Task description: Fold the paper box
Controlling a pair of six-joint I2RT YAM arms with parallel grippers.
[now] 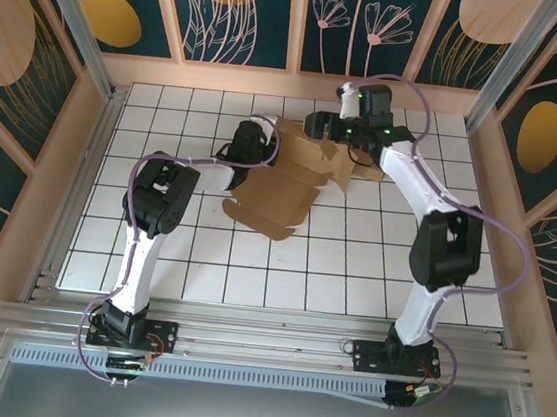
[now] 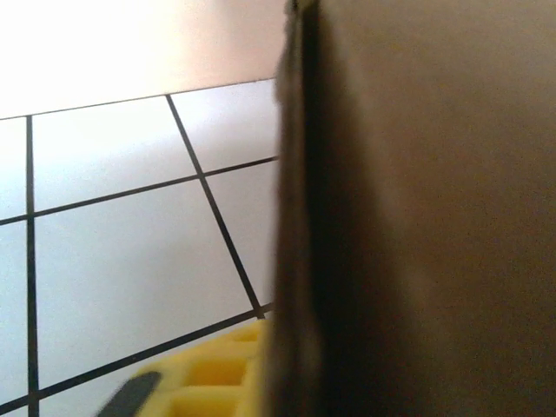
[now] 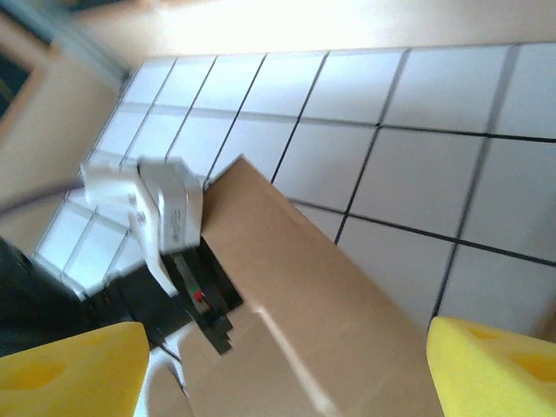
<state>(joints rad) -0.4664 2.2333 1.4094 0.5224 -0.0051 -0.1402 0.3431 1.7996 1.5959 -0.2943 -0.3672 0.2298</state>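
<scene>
Looked down on a white table [image 1: 352, 267], ruled into squares by thin black lines and closed in by a pale wooden rim [image 1: 223, 79] along the left, far and right edges. Carried a brown paper box [image 1: 286, 184], part-folded, toward the far edge and about midway between the left and right edges, with one flat flap reaching back toward the table's centre. Showed bare squares on every side of it. Ended at the near edge in a metal rail [image 1: 263, 343].

Paper box [image 1: 283, 187]: one is counted.
Arms: two are counted, left arm [image 1: 144, 239], right arm [image 1: 426, 220].
Grippers: two are counted, left gripper [image 1: 247, 154], right gripper [image 1: 320, 127].
</scene>
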